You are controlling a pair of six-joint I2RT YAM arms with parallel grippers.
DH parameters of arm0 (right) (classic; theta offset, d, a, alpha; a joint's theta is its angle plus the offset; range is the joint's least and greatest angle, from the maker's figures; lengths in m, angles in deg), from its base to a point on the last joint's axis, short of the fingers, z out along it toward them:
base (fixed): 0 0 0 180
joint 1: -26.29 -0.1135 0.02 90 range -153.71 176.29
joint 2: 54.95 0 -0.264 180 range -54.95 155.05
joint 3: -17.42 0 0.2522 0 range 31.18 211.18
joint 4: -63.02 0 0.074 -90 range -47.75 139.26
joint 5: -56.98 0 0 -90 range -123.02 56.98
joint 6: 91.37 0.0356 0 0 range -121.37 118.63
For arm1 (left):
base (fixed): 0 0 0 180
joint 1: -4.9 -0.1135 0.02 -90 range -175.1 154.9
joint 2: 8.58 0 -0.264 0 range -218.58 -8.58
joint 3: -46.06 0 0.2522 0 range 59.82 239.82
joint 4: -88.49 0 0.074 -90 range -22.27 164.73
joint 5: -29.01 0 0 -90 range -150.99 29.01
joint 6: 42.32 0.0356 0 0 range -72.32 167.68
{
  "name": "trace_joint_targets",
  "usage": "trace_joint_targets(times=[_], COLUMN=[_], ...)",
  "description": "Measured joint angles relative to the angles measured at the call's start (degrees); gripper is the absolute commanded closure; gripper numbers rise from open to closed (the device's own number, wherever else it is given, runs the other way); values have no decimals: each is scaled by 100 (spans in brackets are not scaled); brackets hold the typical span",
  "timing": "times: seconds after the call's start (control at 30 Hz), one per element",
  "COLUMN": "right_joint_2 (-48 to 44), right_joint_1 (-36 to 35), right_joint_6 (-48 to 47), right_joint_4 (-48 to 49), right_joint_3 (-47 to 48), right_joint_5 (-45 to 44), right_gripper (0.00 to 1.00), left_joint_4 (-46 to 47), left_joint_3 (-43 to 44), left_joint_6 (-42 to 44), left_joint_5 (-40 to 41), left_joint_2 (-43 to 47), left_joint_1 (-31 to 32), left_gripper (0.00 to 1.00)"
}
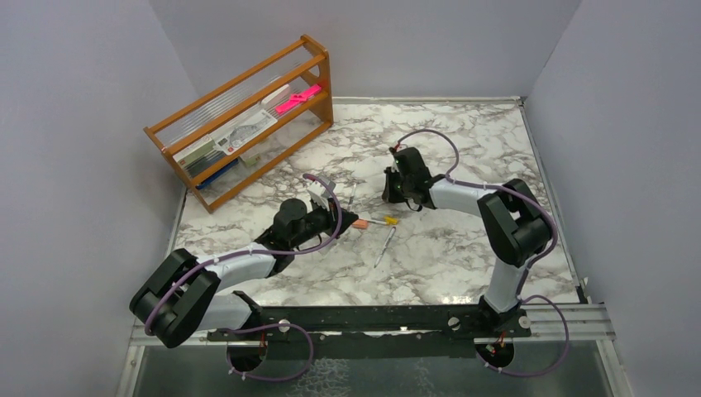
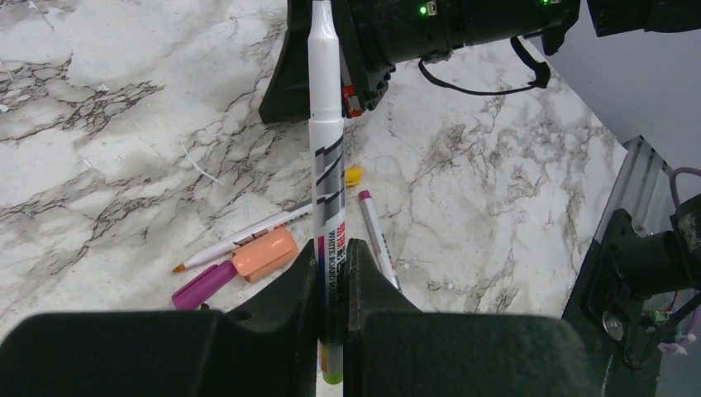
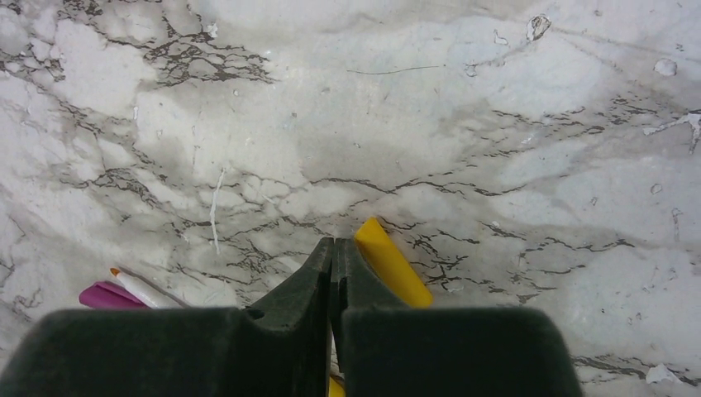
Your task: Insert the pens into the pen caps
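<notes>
The left jaws are clamped narrow on a white pen (image 2: pixel 325 124). They grip it low on the barrel, so most of its length and the bare writing end stick out ahead, towards the other arm. The right jaws are pressed fully together with nothing between them. Their tips sit just beside the yellow cap (image 3: pixel 388 260), which lies flat on the worktop (image 3: pixel 496 124). An orange-pink cap (image 2: pixel 264 254) and a purple cap (image 2: pixel 204 284) lie close together further off, with an orange-tipped pen (image 2: pixel 240 241) and a purple-tipped pen (image 2: pixel 376 236) near them.

The job now, as I judge it, is getting a cap into the right jaws. Spread them, settle over the cap across its width, and pinch near the closed end so the mouth is left free (which end is open I cannot tell). Then bring the mouth and the pen tip onto one line before pushing. A slanted approach would likely skid the cap off.
</notes>
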Motion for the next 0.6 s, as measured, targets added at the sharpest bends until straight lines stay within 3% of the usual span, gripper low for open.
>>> trace_joint_targets(times=[0.07, 0.17, 0.27, 0.6], right_joint_2=[-72, -409, -706, -140], right_joint_1=[0, 0, 0, 0], right_joint_6=[-70, -221, -424, -984], right_joint_4=[-7, 0, 55, -387], right_joint_3=[-26, -166, -192, 221], right_joint_5=[2, 4, -44, -417], right_gripper=[89, 67, 54, 51], left_joint_4=[0, 0, -2, -2], left_joint_3=[0, 0, 0, 0], left_joint_6=[2, 4, 13, 20], left_joint_5=[2, 4, 2, 2], left_joint_2=[0, 0, 0, 0], left_joint_1=[-2, -4, -7, -7], left_gripper=[100, 100, 100, 100])
